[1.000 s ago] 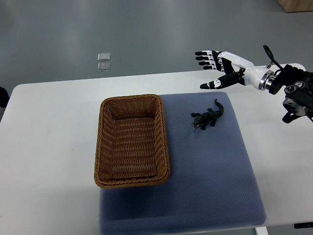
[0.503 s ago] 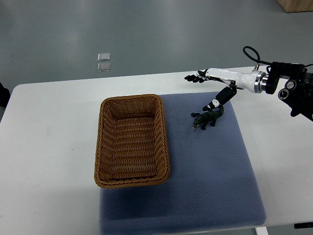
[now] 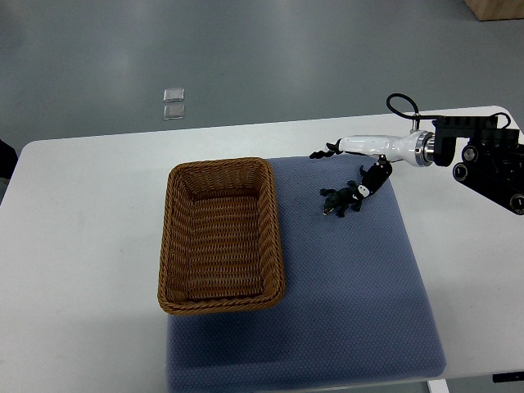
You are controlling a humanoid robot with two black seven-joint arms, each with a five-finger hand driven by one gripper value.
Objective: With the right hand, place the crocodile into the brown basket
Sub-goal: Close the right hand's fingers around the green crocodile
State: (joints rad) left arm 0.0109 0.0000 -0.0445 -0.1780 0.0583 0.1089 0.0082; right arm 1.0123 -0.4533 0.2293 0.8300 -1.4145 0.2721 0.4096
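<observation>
**Right hand poised over the crocodile, grasp not yet closed**

Top view. The right hand (image 3: 358, 146) reached in from the right edge above the far right part of the blue mat (image 3: 352, 278) that covered the near half of the white tabletop (image 3: 82, 246). Its fingers (image 3: 326, 151) were extended and spread, pointing toward the basket side, while the thumb (image 3: 370, 175) hung downward apart from them; the fingers held nothing. The crocodile (image 3: 344, 199) lay flat on the mat just below the fingers, its tail end at or touching the thumb tip and its head pointing away from the hand, toward the near left. Whether the thumb pressed on the tail or merely stood beside it could not be told. The brown basket (image 3: 219, 165) sat well apart from the fingers, to their left and nearer the camera, upright, with nothing inside. The left arm was out of view.

Progress, as judged from this arrangement: only the approach was complete. Closing the fingers round the crocodile, lifting it, carrying it leftward over the basket rim and releasing it all remained to be done.
</observation>
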